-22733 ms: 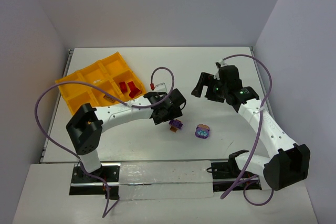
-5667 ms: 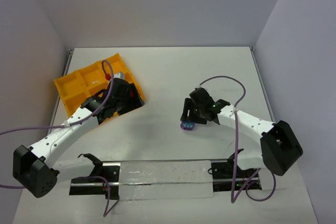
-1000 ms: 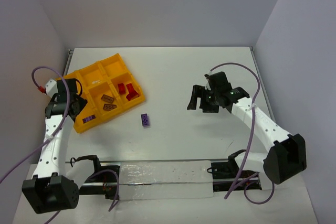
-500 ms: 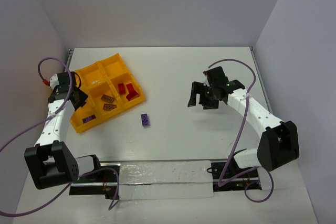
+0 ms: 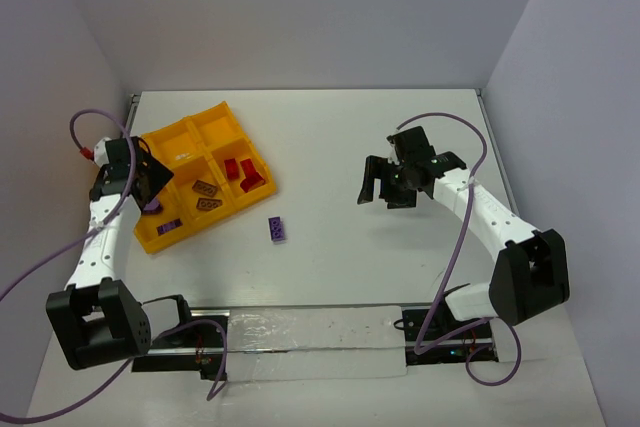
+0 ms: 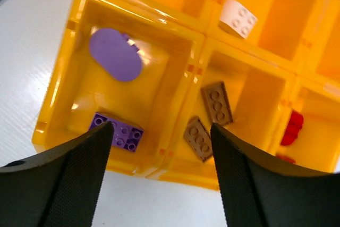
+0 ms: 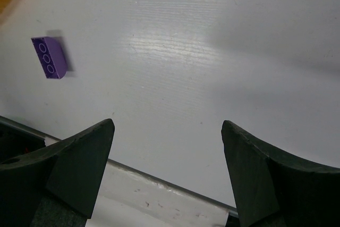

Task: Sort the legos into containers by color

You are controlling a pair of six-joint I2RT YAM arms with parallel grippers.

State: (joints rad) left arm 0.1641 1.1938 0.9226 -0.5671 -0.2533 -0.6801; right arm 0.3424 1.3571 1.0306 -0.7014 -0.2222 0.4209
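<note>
Over the near-left corner cell of the tray (image 5: pixel 185 137), the left gripper (image 6: pixel 160 126) is hovering, jaws apart and empty; 2 purple legos (image 6: pixel 115 55) are lying there, grouped by color. 1 purple brick (image 5: pixel 277 229) is lying on the table in front of the tray's right corner. Toward the table's right edge, the right gripper (image 5: pixel 383 187) is hanging spread and empty, probably free to fetch it.
</note>
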